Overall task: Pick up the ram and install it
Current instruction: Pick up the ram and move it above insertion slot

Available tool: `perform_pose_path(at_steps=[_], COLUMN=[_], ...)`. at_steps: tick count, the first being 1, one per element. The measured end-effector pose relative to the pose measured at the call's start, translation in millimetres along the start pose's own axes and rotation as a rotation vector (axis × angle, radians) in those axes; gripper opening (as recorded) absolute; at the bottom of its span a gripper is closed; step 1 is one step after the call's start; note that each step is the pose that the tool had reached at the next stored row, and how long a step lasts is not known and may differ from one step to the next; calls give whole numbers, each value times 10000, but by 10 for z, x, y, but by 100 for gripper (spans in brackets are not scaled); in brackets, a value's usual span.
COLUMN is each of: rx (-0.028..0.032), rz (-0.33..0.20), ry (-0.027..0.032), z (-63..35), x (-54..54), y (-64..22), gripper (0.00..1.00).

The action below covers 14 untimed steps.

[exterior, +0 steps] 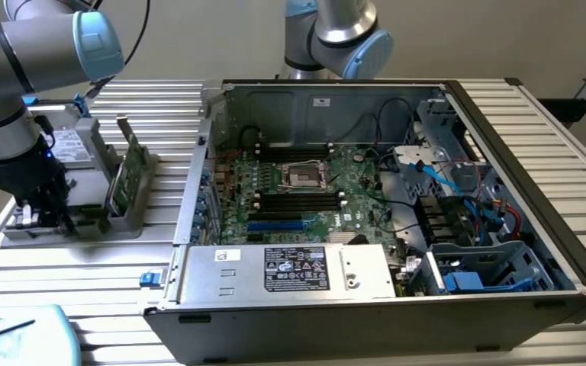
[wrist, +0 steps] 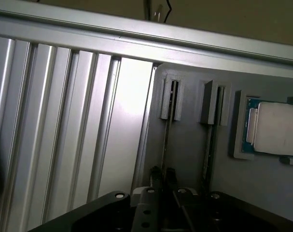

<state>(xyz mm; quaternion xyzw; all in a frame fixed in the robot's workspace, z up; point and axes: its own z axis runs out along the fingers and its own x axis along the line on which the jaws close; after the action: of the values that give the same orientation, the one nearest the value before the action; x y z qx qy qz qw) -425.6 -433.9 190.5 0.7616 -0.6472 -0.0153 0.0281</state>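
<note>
1. The arm [exterior: 18,91] is bent steeply down over the table [exterior: 89,267], its wrist close to vertical, and the gripper [exterior: 54,217] is low inside the grey holder [exterior: 120,223], well apart from the open computer case [exterior: 375,305]
2. And there's the ram [exterior: 128,171], a thin stick standing on its long edge in that holder, at the gripper's fingers. It's right between them
3. Its long axis runs roughly along the table slats, so the flat faces look to the front and back
4. From the wrist, the gripper [wrist: 163,176] has a thin edge-on board [wrist: 166,140] running straight out ahead of its middle into a slotted post. By my reading that's the ram, pinched across its faces
5. A second board [wrist: 211,145] stands just beside it, with a processor chip [wrist: 276,128] beyond
6. Spread or pressed together? I cannot tell
7. Nothing sits in the motherboard [exterior: 304,183] slots from this ram yet
</note>
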Motion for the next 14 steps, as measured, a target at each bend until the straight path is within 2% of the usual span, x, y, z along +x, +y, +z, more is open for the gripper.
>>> perform_pose_path(at_steps=[10,14], rx=[0,-2], rz=[5,11], ry=[0,-7], z=[-2,-42], x=[0,2], y=[-3,-10], gripper=[15,15])
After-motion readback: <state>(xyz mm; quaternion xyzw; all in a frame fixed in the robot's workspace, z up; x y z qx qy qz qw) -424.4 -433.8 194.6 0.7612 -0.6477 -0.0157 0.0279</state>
